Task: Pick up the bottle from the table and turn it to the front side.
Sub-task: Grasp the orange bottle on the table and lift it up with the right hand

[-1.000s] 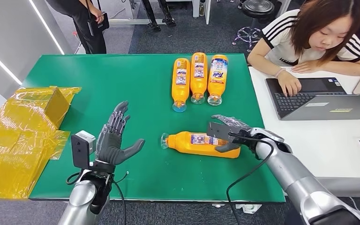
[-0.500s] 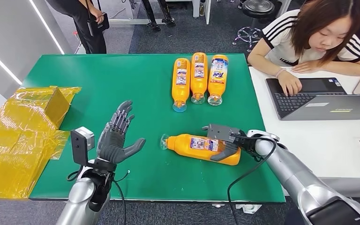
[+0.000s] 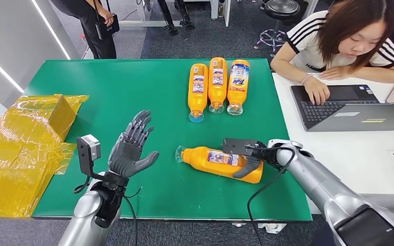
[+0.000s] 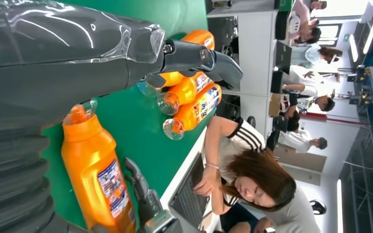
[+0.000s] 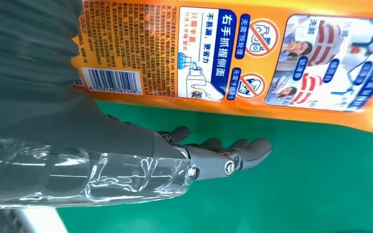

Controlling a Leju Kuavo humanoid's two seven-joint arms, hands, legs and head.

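Head view: the orange bottle (image 3: 219,161) is seen lying on its side on the green table (image 3: 133,92), cap to the left, the open right hand at its right end. The left hand (image 3: 131,148) is held raised to its left, fingers spread and holding nothing. Right wrist view: the bottle's printed back label (image 5: 233,58), with barcode, is shown close up.

Your left hand (image 3: 130,149) is raised at the near left, palm facing right, fingers apart and holding nothing. Your right arm reaches in from the near right, its hand (image 3: 250,158) open at the bottle's (image 3: 218,160) base end.
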